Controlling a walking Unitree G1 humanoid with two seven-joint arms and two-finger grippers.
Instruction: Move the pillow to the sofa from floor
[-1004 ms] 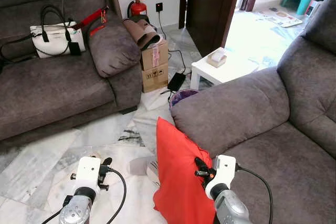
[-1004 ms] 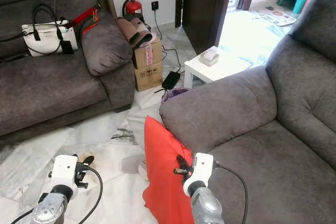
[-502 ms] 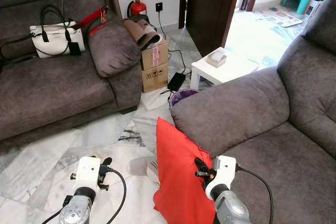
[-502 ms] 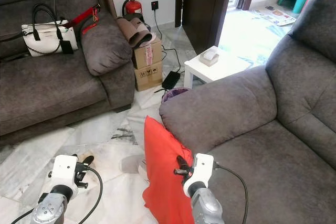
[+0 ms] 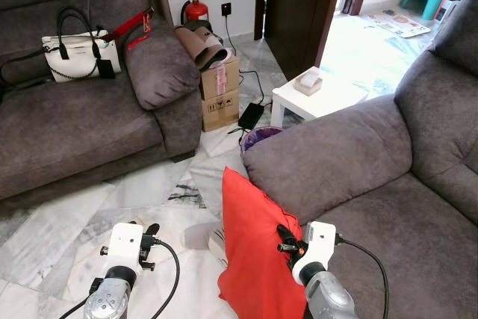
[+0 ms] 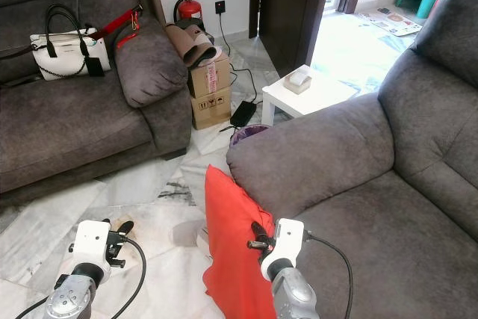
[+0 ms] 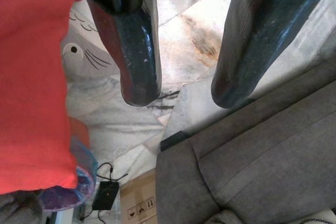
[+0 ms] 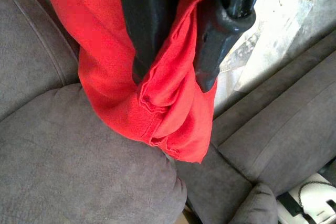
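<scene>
Left eye view takes in 2 grey sofas: the near sofa point(image 5: 388, 184) fills the robot's right side, and a second sofa point(image 5: 67, 125) stands across the marble floor point(image 5: 89, 214) with a white handbag point(image 5: 75, 54) on its seat. Next in size, the red pillow point(image 5: 254, 244) hangs in the air from the right gripper, in front of the near sofa's armrest, so it is not yet on the seat. The right gripper point(image 5: 282, 238) sits against the pillow's upper edge, and in the right wrist view its 2 black fingers point(image 8: 223, 35) are clenched on a fold of the red cover. The left gripper point(image 5: 151, 229) hovers over the floor just beside the pillow, its fingers point(image 7: 134, 51) spread apart and grasping nothing. To do this well, I judge the pinch must stay deep in the fabric, and the lift should clear the armrest before swinging right over the seat.
</scene>
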